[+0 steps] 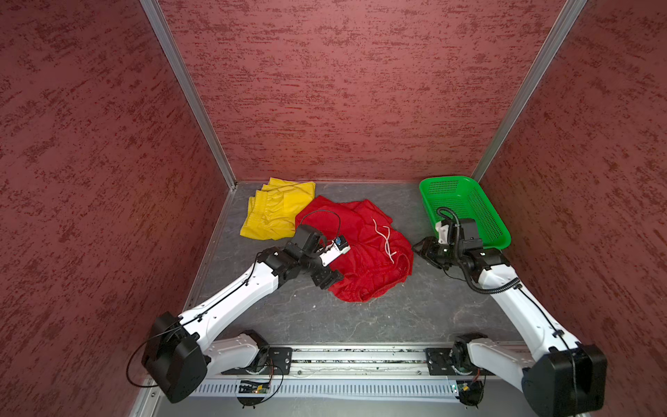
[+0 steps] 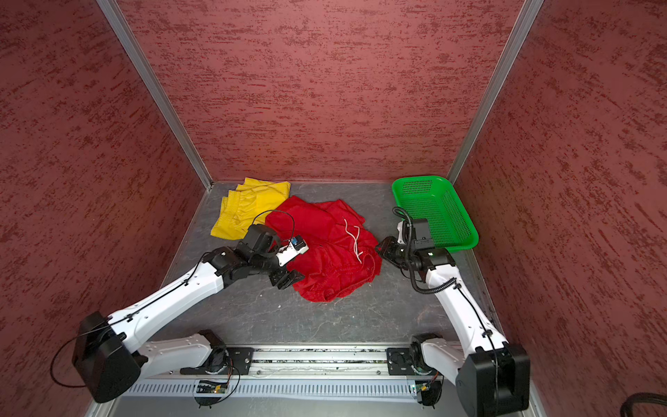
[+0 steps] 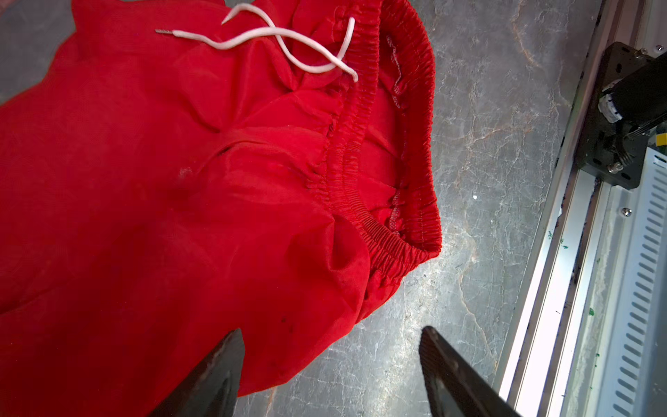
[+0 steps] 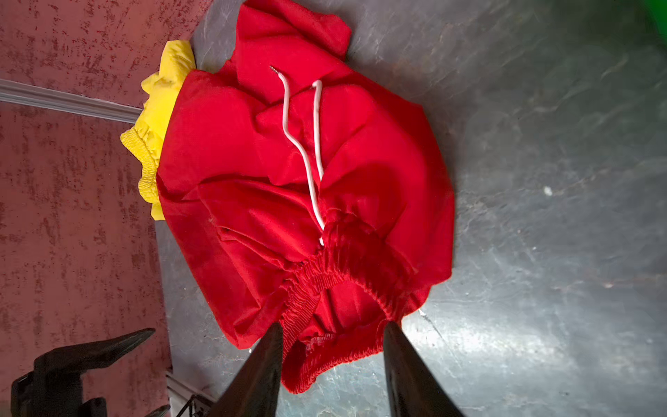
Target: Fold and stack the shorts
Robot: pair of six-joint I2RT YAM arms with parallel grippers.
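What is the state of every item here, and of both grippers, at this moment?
red shorts: crumpled, not folded, drawstring loose
yellow shorts: lying flat by the back wall
basket: upright, looks empty
left gripper: open, holding nothing
right gripper: open, at the red waistband

A: Where do the drawstring shorts point(image 1: 361, 252) lie?
B: In the middle of the table point(image 1: 361, 317), their far left edge lapping over the second pair of shorts point(image 1: 274, 213), which sits behind them in the far left corner. The drawstring point(image 1: 386, 238) lies on top.
A: And the basket point(image 1: 447, 179)?
B: Far right corner, apart from both pairs.
A: The grippers?
B: The left gripper point(image 1: 330, 281) is at the drawstring shorts' near left edge; the right gripper point(image 1: 417, 248) just beside their right edge, before the basket
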